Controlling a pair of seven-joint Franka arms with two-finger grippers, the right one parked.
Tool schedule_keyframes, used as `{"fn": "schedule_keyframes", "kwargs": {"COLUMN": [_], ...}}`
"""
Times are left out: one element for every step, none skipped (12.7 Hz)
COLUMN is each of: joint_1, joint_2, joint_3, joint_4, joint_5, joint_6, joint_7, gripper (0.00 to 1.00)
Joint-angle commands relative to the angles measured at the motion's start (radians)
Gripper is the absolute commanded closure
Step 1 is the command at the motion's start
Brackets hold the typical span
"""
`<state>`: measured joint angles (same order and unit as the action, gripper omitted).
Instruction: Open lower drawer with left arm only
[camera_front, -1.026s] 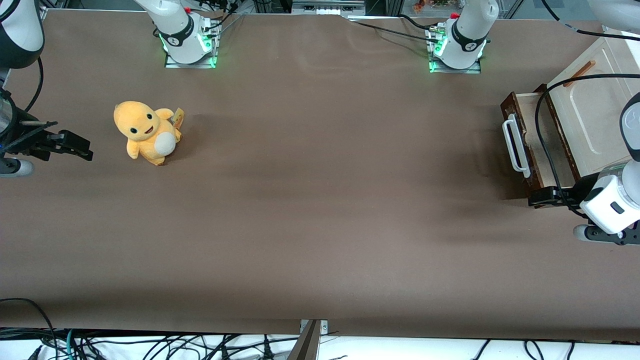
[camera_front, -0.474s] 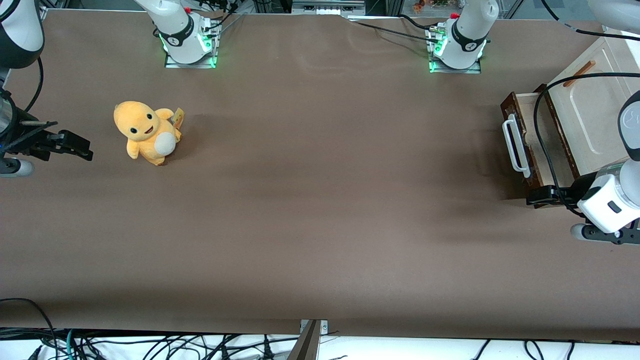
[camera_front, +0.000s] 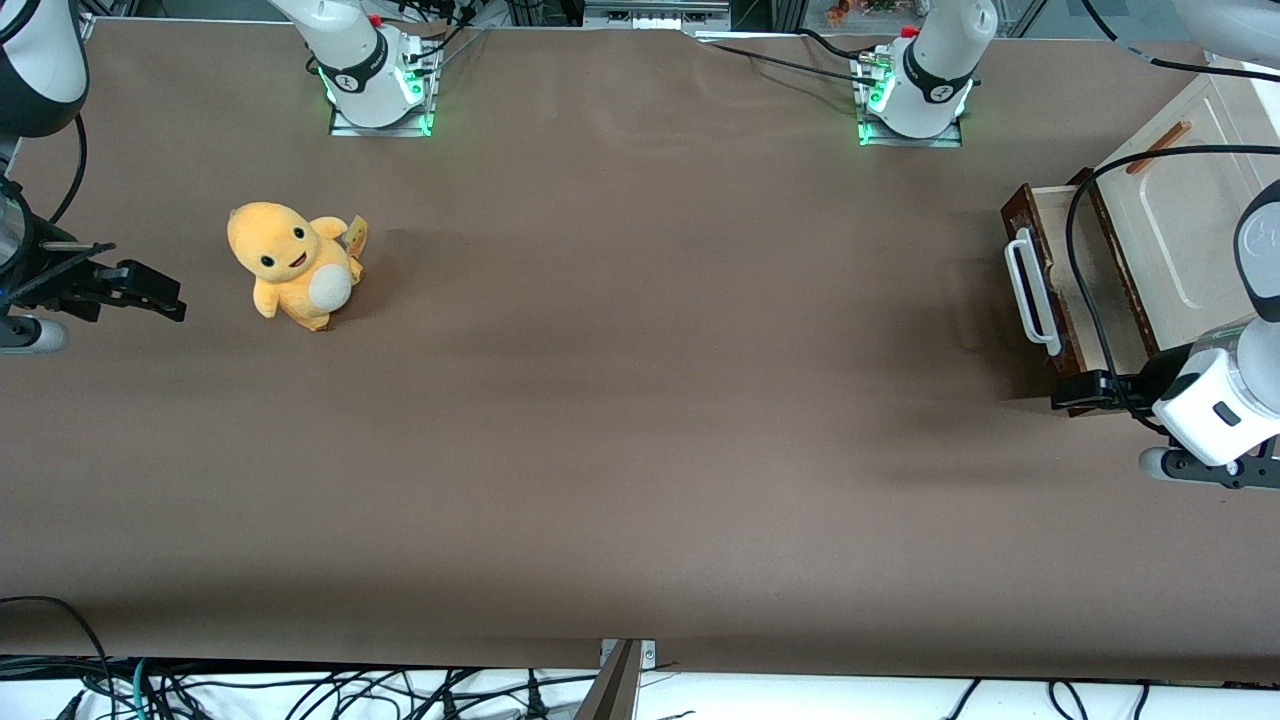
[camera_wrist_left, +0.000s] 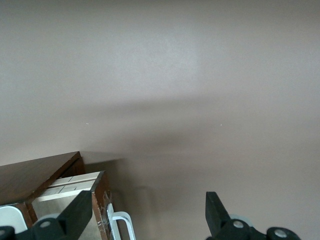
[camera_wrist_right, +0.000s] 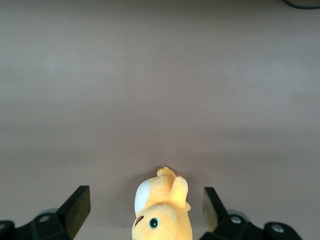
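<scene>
The lower drawer (camera_front: 1085, 290) stands partly pulled out of the cream cabinet (camera_front: 1190, 220) at the working arm's end of the table. Its dark brown front (camera_front: 1045, 300) carries a white loop handle (camera_front: 1030, 290), and its pale inside shows. My left arm's gripper (camera_front: 1065, 393) hovers beside the drawer's corner nearest the front camera, clear of the handle. In the left wrist view the gripper (camera_wrist_left: 147, 215) is open, its black fingers (camera_wrist_left: 80, 212) spread wide. The drawer's corner (camera_wrist_left: 65, 187) and the handle's end (camera_wrist_left: 120, 222) lie between them, untouched.
A yellow plush toy (camera_front: 295, 265) sits on the brown table toward the parked arm's end and also shows in the right wrist view (camera_wrist_right: 160, 212). Two arm bases (camera_front: 380, 80) (camera_front: 915, 90) stand at the table edge farthest from the front camera.
The left gripper and its wrist block have crept slightly toward the parked arm's end of the table. The drawer has not moved.
</scene>
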<state>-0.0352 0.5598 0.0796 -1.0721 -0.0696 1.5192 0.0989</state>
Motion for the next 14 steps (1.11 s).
{"fn": "schedule_keyframes", "kwargs": {"joint_1": [-0.005, -0.006, -0.006, -0.006, -0.006, -0.006, -0.006, -0.006, -0.006, -0.008, -0.008, -0.008, -0.008, -0.008], "joint_2": [-0.024, -0.024, -0.024, -0.026, -0.026, -0.026, -0.026, -0.026, -0.026, -0.026, -0.026, -0.026, -0.026, -0.026], "joint_3": [-0.001, -0.004, -0.006, -0.006, -0.006, -0.008, -0.008, -0.008, -0.009, -0.011, -0.011, -0.011, -0.011, -0.011], "joint_4": [-0.022, -0.020, -0.022, -0.022, -0.020, -0.022, -0.022, -0.022, -0.022, -0.022, -0.022, -0.022, -0.022, -0.022], "joint_5": [0.054, 0.086, 0.091, 0.090, 0.089, 0.088, 0.088, 0.088, 0.086, 0.086, 0.086, 0.086, 0.086, 0.086], "joint_6": [-0.008, -0.008, -0.008, -0.008, -0.008, -0.008, -0.008, -0.008, -0.010, -0.010, -0.010, -0.010, -0.010, -0.010], "joint_7": [-0.002, 0.001, 0.005, 0.008, 0.007, 0.004, 0.004, 0.004, 0.004, 0.004, 0.005, 0.007, 0.007, 0.007], "gripper": [0.00, 0.00, 0.00, 0.00, 0.00, 0.00, 0.00, 0.00, 0.00, 0.00, 0.00, 0.00, 0.00, 0.00]}}
